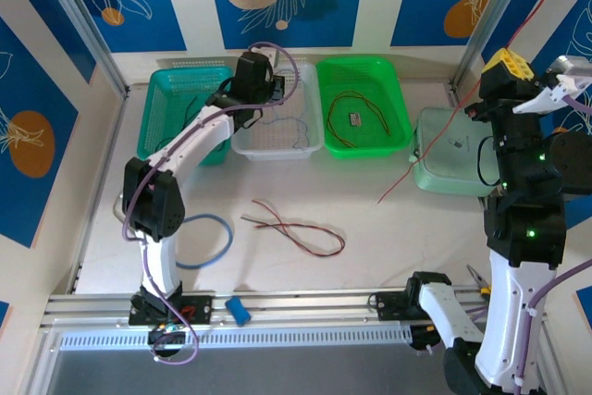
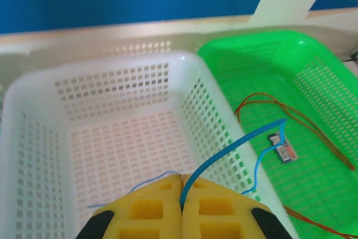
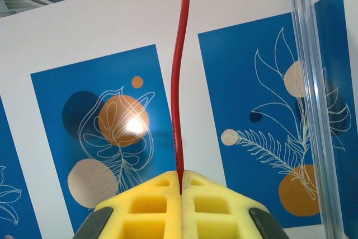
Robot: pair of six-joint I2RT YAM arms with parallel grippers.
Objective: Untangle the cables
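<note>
In the middle of the worktop point(image 1: 416, 238), a loose knot of thin red and black cables point(image 1: 296, 227) awaits sorting, we judge. At the right edge our right gripper point(image 3: 180, 180) pinches a glossy red cable point(image 3: 178, 82), raised. Along the far edge our left gripper point(image 2: 182, 197) clamps a blue cable point(image 2: 224, 152) over the perforated white basket point(image 2: 112, 82); an orange cable point(image 2: 263, 98) lies in the green basket point(image 2: 251, 60).

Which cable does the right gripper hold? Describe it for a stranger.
Find the pale green lidded box on the right of the table. A thin red cable slants across it into the yellow-padded right gripper, shut on it. Unlike the loose red and black wires mid-table, it runs straight.
</note>
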